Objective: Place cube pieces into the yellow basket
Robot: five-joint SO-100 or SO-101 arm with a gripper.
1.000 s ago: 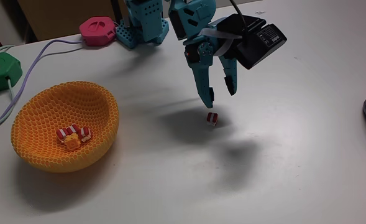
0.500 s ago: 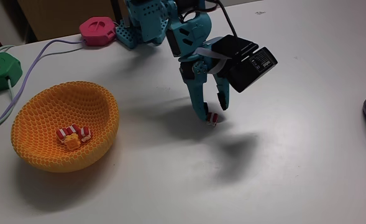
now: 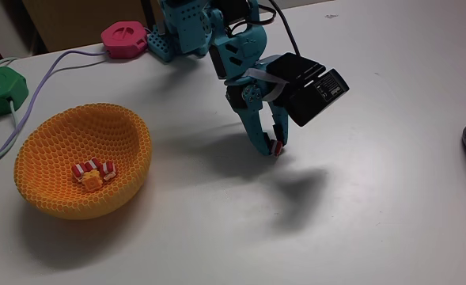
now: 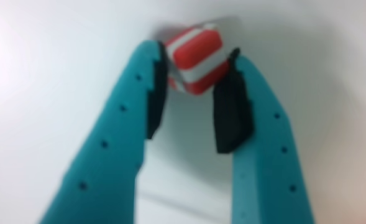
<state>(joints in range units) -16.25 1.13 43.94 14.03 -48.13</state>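
The striped cube point(image 4: 194, 58) sits between the gripper point(image 3: 274, 147) tips on the desk point(image 3: 375, 206), jaws closing around it but whether firmly pinched I cannot tell. This looks like the grasp step; next comes lifting and carrying it to the yellow basket point(image 3: 54, 198), well off from the gripper, holding 4 pieces.

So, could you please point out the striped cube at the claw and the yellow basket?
striped cube point(image 4: 194, 57), wrist view, its red-and-white top face.
yellow basket point(image 3: 130, 134), fixed view, its mesh rim.
claw point(image 3: 274, 149), fixed view, between fingertips.
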